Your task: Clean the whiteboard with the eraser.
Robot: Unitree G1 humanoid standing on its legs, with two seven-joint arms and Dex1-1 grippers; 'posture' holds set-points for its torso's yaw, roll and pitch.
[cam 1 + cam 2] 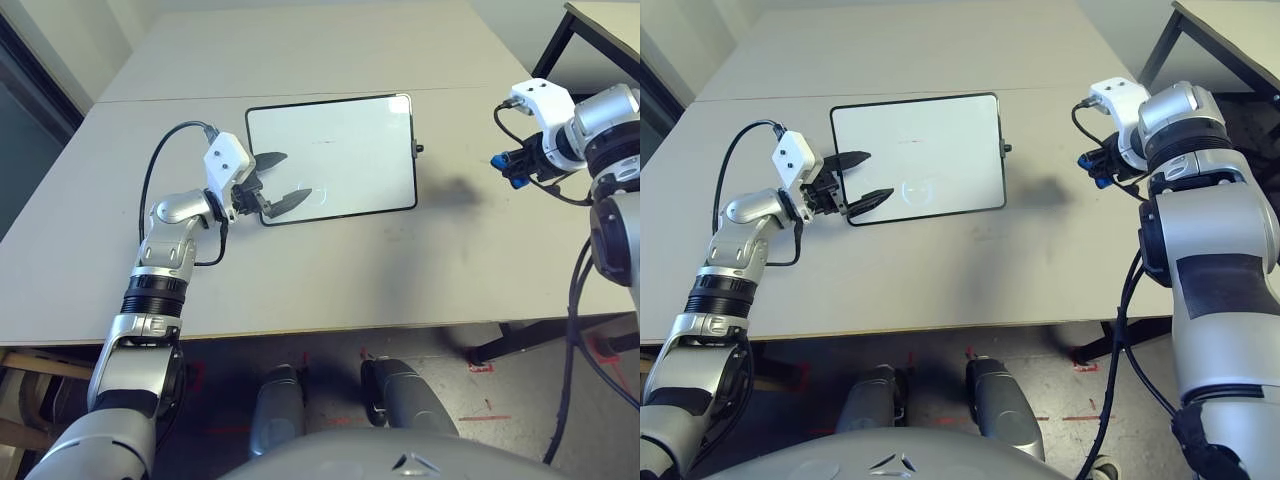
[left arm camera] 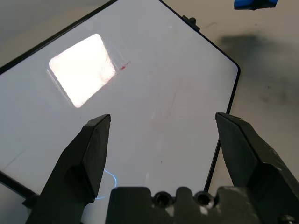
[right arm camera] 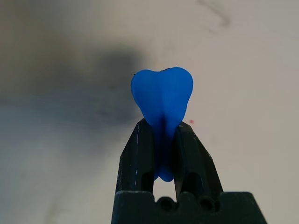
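Observation:
The whiteboard (image 1: 335, 150) lies flat on the table, white with a thin black frame and a small knob on its right side; its surface looks nearly free of marks, with a faint red speck (image 2: 124, 66). My left gripper (image 1: 283, 182) hovers open over the board's front left corner, nothing between its fingers (image 2: 88, 149). The blue eraser (image 3: 162, 100) is pinched in my right gripper (image 1: 512, 170), which is shut on it and held above the table well to the right of the board.
The grey table (image 1: 350, 270) runs wide around the board, its front edge near me. A second table with black legs (image 1: 560, 40) stands at the back right. Black cables hang from both arms.

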